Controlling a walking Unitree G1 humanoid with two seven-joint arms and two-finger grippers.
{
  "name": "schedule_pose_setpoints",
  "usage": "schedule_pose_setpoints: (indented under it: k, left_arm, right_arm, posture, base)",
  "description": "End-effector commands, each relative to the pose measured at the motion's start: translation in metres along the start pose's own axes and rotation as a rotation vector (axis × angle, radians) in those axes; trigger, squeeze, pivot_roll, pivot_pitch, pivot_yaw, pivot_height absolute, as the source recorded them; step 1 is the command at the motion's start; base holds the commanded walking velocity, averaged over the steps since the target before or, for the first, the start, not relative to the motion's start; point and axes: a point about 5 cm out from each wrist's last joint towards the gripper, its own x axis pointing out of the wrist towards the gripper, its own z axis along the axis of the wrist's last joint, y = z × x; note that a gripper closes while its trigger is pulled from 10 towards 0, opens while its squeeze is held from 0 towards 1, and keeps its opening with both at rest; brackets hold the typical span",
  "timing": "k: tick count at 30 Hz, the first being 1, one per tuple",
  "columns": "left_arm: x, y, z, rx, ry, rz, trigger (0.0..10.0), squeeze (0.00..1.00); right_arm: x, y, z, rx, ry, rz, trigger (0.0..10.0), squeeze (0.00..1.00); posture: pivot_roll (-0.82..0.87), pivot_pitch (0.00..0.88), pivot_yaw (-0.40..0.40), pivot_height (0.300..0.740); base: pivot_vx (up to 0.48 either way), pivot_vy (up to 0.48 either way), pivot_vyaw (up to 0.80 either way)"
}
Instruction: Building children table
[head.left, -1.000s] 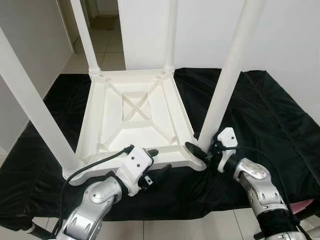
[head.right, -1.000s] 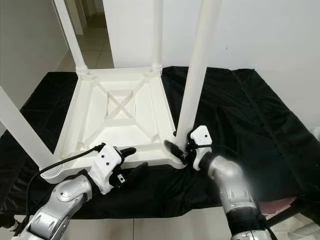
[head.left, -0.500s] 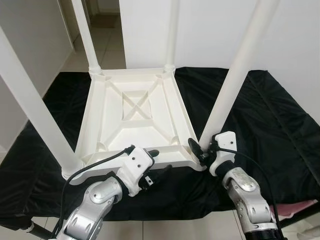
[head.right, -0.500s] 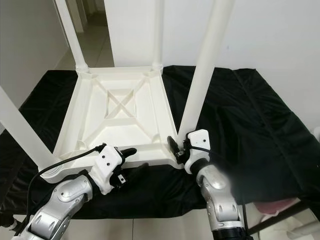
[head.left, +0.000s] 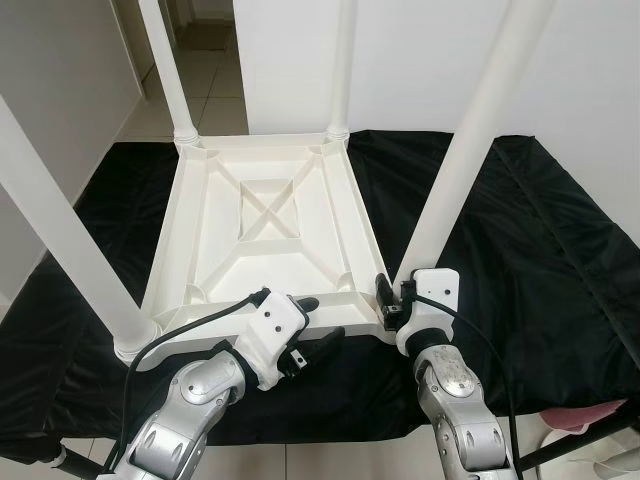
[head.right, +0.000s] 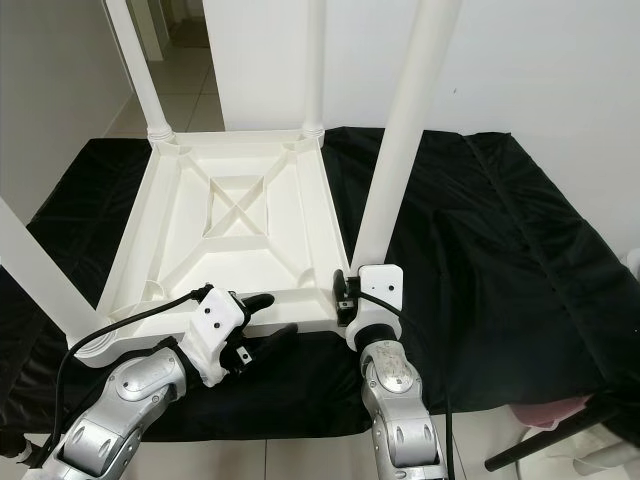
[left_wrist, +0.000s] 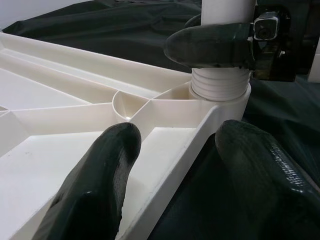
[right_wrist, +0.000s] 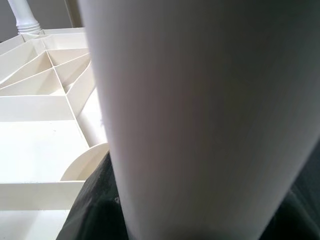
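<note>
1. Your right gripper (head.left: 388, 300) has its jaws clamped around the base of the near right leg (head.left: 470, 150), just above the threaded collar where the leg meets the corner socket.
2. Your left gripper (head.left: 312, 325) has its jaws spread, straddling the near rim of the table (head.left: 270, 230). One finger rests inside the moulded frame and the other outside over the cloth, so it braces the edge more than it grips it.
3. The table lies upside down on the black cloth (head.left: 520, 230), ribbed underside up. All four white legs stand in their corner sockets.
4. The step in hand looks like seating the last leg. In the left wrist view the threads (left_wrist: 220, 82) on that leg are exposed above the socket, so it is probably not fully screwed home.
5. Your next move calls for a twist about the leg's own axis while the left gripper keeps the frame from turning with it. Expect to release and regrasp several times, since one wrist turn will not close the gap.
6. Keep the leg upright as you turn it. It appears to lean slightly, and a lean here could cross the threads or drag the light frame across the slippery cloth.
</note>
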Motion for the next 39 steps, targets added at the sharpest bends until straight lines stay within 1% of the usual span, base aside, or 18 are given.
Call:
schedule_pose_setpoints:
  k: [1,6,7,9,10,14,17,18,20,21,25,26,27,29,30,31,32,39]
  left_arm:
    - [0.001,-0.001,-0.001,0.007,0.002,-0.055,10.0,0.0]
    - [0.001,0.0,0.0,0.008,0.001,-0.056,10.0,0.0]
    - [0.001,0.001,0.001,0.01,0.001,-0.057,10.0,0.0]
    - [0.001,0.001,0.001,0.011,0.002,-0.058,10.0,0.0]
    - [0.0,0.002,0.001,0.012,0.002,-0.057,10.0,0.0]
    - [0.001,0.003,0.004,0.016,-0.005,-0.062,10.0,0.0]
    - [0.001,0.003,0.004,0.015,-0.007,-0.064,10.0,0.0]
    - [0.002,0.003,0.004,0.016,-0.006,-0.065,10.0,0.0]
    - [0.002,0.003,0.004,0.016,-0.006,-0.065,10.0,0.0]
    - [0.002,0.005,0.004,0.018,-0.005,-0.066,10.0,0.0]
    - [0.003,0.005,0.005,0.019,-0.005,-0.07,10.0,0.0]
    - [0.002,0.004,0.006,0.015,-0.007,-0.081,10.0,0.0]
    - [0.002,0.003,0.006,0.011,-0.005,-0.086,10.0,0.0]
    - [0.002,0.002,0.006,0.009,-0.004,-0.089,10.0,0.0]
    - [0.002,0.002,0.006,0.012,-0.002,-0.092,10.0,0.0]
    - [0.002,0.002,0.006,0.012,-0.002,-0.092,10.0,0.0]
    - [0.002,0.001,0.006,0.014,-0.001,-0.094,10.0,0.0]
    - [0.001,0.002,0.006,0.018,0.0,-0.087,10.0,0.0]
  right_arm:
    - [-0.003,0.002,-0.006,0.075,0.041,0.03,10.0,1.0]
    - [-0.004,-0.001,0.002,0.057,0.003,0.103,10.0,1.0]
    - [-0.003,-0.004,0.004,0.049,-0.006,0.133,10.0,0.97]
    - [-0.003,-0.006,0.005,0.042,-0.013,0.155,10.0,0.97]
    - [-0.002,-0.009,0.005,0.041,-0.013,0.193,10.0,0.0]
    - [-0.001,-0.022,0.007,-0.025,-0.015,0.325,10.0,0.0]
    - [0.0,-0.027,0.007,-0.046,-0.015,0.351,10.0,0.0]
    - [0.005,-0.037,0.007,-0.082,-0.007,0.408,10.0,0.0]
    - [0.005,-0.037,0.007,-0.082,-0.007,0.408,10.0,0.0]
    - [0.012,-0.043,0.008,-0.113,-0.001,0.477,10.0,0.0]
    - [0.015,-0.044,0.009,-0.141,0.002,0.545,10.0,0.0]
    - [0.018,-0.044,0.009,-0.163,0.008,0.604,10.0,0.0]
    - [0.02,-0.044,0.008,-0.166,0.014,0.628,9.6,0.0]
    - [0.021,-0.045,0.008,-0.165,0.019,0.647,9.6,0.0]
    - [0.024,-0.044,0.006,-0.192,0.027,0.661,6.1,0.0]
    - [0.024,-0.044,0.006,-0.192,0.027,0.661,6.1,0.0]
    - [0.025,-0.043,0.004,-0.208,0.039,0.685,0.0,0.0]
    - [0.029,-0.044,0.0,-0.208,0.058,0.741,0.0,0.0]
  posture:
    - [-0.06,0.037,0.047,0.74]
    - [-0.06,0.038,0.049,0.74]
    - [-0.06,0.04,0.053,0.74]
    - [-0.06,0.04,0.053,0.74]
    - [-0.06,0.037,0.056,0.74]
    - [-0.07,0.038,0.059,0.74]
    - [-0.07,0.038,0.059,0.74]
    - [-0.07,0.037,0.061,0.74]
    - [-0.07,0.037,0.061,0.74]
    - [-0.07,0.036,0.065,0.74]
    - [-0.07,0.034,0.066,0.74]
    - [-0.06,0.035,0.067,0.74]
    - [-0.06,0.034,0.065,0.74]
    - [-0.06,0.034,0.065,0.74]
    - [-0.06,0.034,0.066,0.74]
    - [-0.06,0.034,0.066,0.74]
    - [-0.05,0.036,0.065,0.74]
    - [-0.04,0.038,0.049,0.74]
  base:
    - [0.0,0.0,0.0]
    - [0.0,0.0,0.0]
    - [0.0,0.0,0.0]
    - [0.0,0.0,0.0]
    - [0.0,0.0,0.0]
    - [0.0,0.0,0.0]
    - [0.0,0.0,0.0]
    - [0.0,0.0,0.0]
    - [0.0,0.0,0.0]
    - [0.0,0.0,0.0]
    - [0.0,0.0,0.0]
    - [0.0,0.0,0.0]
    - [0.0,0.0,0.0]
    - [0.0,0.0,0.0]
    - [0.0,0.0,0.0]
    - [0.0,0.0,0.0]
    - [0.0,0.0,0.0]
    - [0.0,0.0,0.0]
